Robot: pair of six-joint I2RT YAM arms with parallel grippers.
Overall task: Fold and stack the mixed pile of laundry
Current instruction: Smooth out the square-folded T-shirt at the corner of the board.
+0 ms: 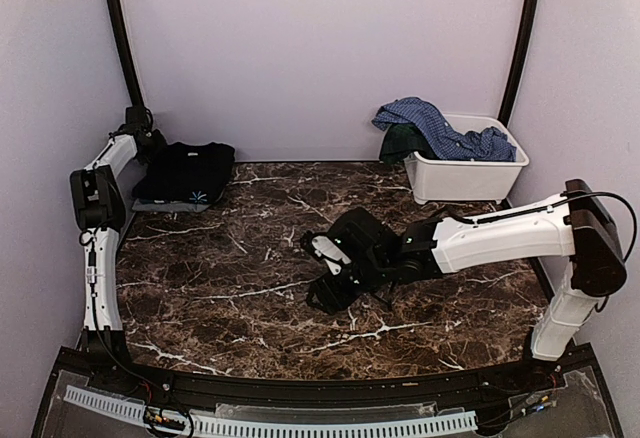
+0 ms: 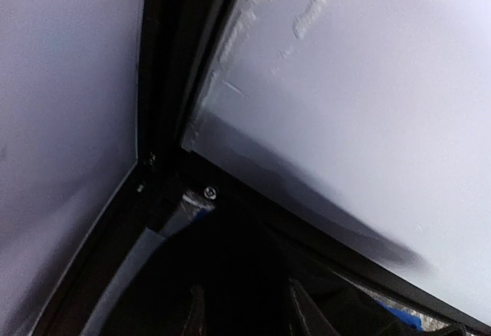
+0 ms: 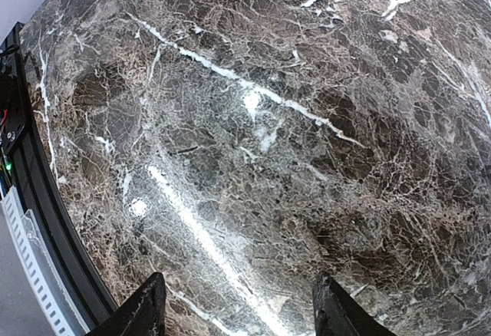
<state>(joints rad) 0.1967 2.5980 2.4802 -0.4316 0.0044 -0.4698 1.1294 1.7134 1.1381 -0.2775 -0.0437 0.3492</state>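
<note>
**Both arms and the laundry.** Your left arm reaches into the far-left corner. Its tool sits at the edge of the folded black garment, and it is partly open. Your right arm stretches low over the worktop, its tool spread wide and empty. The white bin holds the blue checked shirt and a dark green garment.

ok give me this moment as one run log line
left claw: at folded black garment, partly open | right claw: open, empty, over table | bin: blue checked shirt, dark green piece heaped
</note>
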